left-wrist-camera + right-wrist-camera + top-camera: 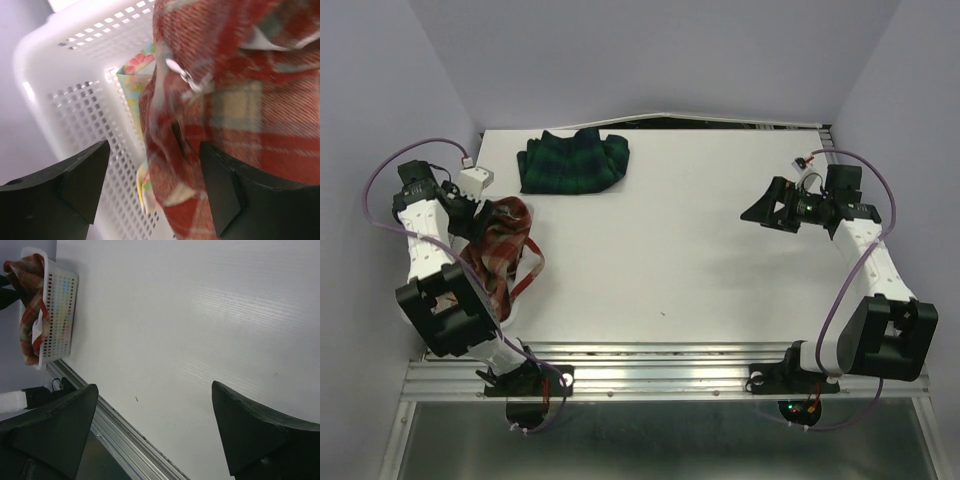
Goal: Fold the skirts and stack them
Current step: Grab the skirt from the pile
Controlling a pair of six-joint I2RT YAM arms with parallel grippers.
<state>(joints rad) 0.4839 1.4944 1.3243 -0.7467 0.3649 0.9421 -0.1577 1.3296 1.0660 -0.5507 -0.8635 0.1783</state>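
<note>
Robot laboratory test cell. White desk (700,260) boxed in by plain lavender walls (660,60); aluminium rail (660,368) along near edge; bolted left arm (425,250) and right arm (868,262); exposed purple cables (836,305).

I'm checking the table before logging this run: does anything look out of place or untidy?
Yes. The red-and-cream plaid skirt is bunched up and draped over the rim of the white basket at the left edge of the table, a strap trailing onto it. The dark plaid skirt lies flat near the far edge.
</note>
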